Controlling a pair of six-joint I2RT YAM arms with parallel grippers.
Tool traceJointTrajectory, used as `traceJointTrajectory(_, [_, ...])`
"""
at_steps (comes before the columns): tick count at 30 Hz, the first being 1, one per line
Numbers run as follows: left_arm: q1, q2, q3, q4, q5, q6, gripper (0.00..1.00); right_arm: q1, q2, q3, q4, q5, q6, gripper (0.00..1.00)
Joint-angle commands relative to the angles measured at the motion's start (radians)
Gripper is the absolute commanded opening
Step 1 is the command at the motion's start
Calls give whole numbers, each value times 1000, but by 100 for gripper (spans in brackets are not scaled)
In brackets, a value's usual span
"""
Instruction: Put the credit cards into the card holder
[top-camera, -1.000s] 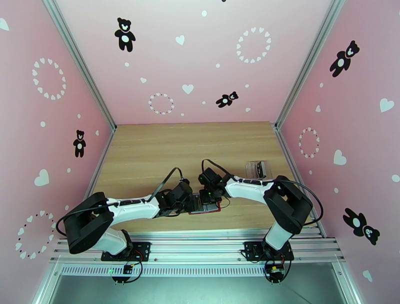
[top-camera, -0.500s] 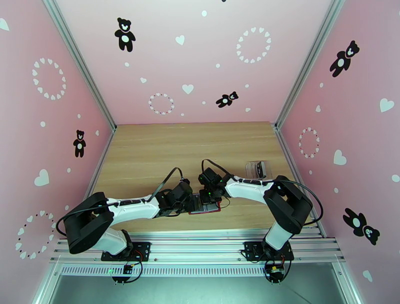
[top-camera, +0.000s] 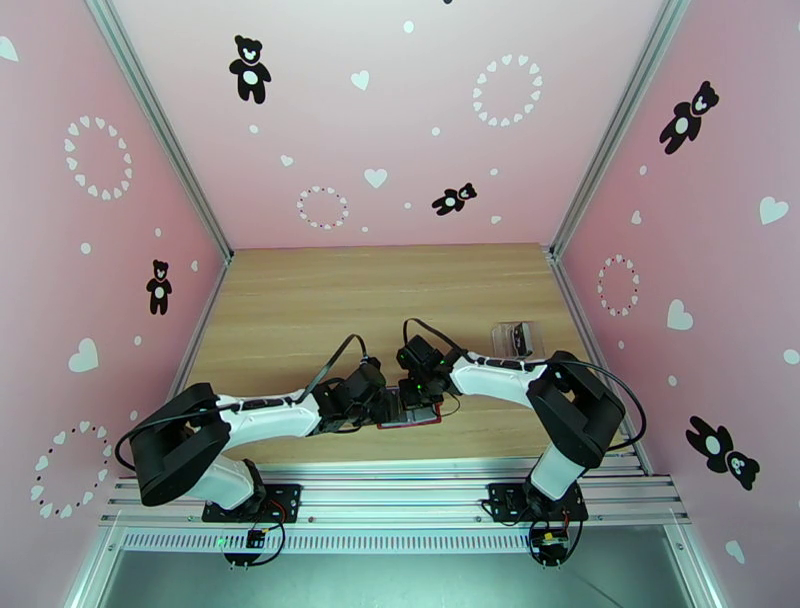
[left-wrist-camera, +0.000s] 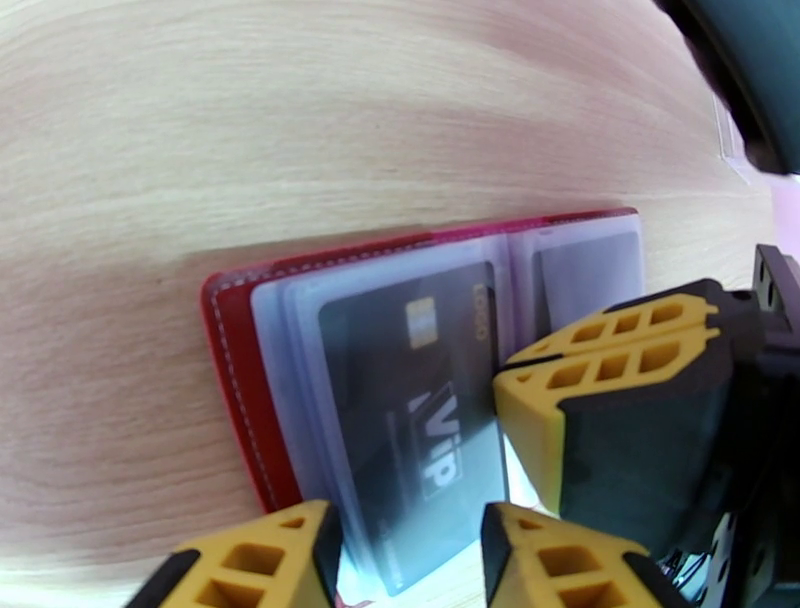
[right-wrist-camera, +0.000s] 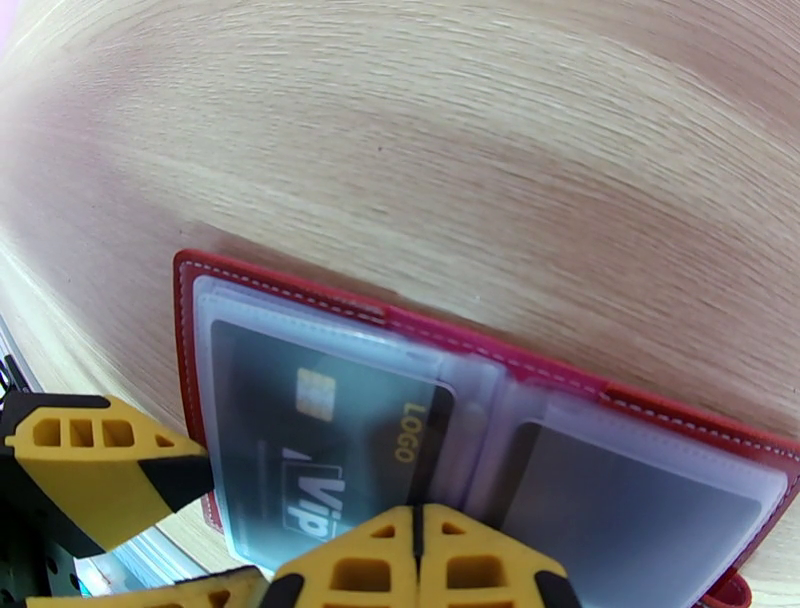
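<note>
We find next to no change over the last second. Both arms stay over the open card holder (top-camera: 410, 420), which lies near the front edge of the bench (top-camera: 300, 300), with a VIP card (left-wrist-camera: 420, 400) in one clear pocket and seemingly a second card (right-wrist-camera: 620, 500) in the other, so we judge loading nearly complete. The right claw (right-wrist-camera: 418, 550) is fully closed and empty, tips at the spine, while the left claw (left-wrist-camera: 405, 550) stands half open astride the VIP card's outer end, grip undetermined. Room is tight between the claws and frontward but open toward the back, with the clear pouch (top-camera: 515, 338) well apart.
</note>
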Motion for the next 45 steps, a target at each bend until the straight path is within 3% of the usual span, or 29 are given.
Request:
traceJointTrajectory(1, [-8,11,18,30,35,1,43,9,48,-7,-35,42,-3,5])
traceJointTrajectory(17, [-8,-14,12,40,33,2,43,12,33,-6,-32,36,1,5])
traceJointTrajectory(27, [-7,-23,24,75,55,8,43,12,-96,-13,-39,49,23,27])
traceJointTrajectory(45, [-8,61,121,95,100,32,43,-58,-280,-61,-169,172,-13,31])
